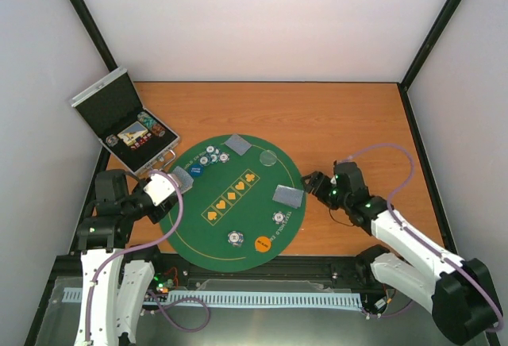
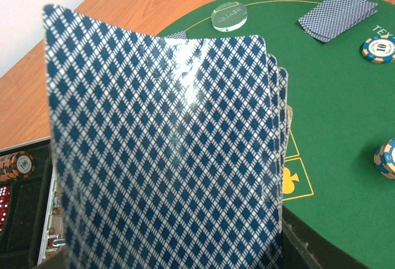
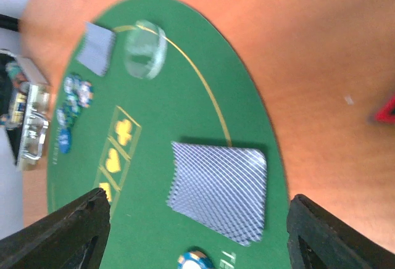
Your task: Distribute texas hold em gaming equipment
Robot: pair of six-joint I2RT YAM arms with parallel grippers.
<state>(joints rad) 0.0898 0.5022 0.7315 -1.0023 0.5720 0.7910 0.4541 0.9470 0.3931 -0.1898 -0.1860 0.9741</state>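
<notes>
My left gripper (image 1: 171,184) is shut on a stack of blue-patterned playing cards (image 2: 160,145), which stands upright at the mat's left edge and hides the fingers in the left wrist view. My right gripper (image 1: 312,183) is open and empty. It hovers by the mat's right edge, with a small face-down card pile (image 3: 219,192) lying flat between its jaws and ahead of them. Another card pile (image 1: 237,144) lies at the back. Chips (image 1: 210,157), a blue disc (image 1: 195,169), a clear disc (image 1: 270,157), an orange disc (image 1: 262,243) and two chip stacks (image 1: 235,238) sit on the mat. A red-and-black triangle marker shows on the wood right of the mat.
The round green felt mat (image 1: 238,211) lies in the middle of the wooden table. The open silver case (image 1: 127,128) with more chips stands at the back left, close to my left arm. Enclosure walls stand on three sides.
</notes>
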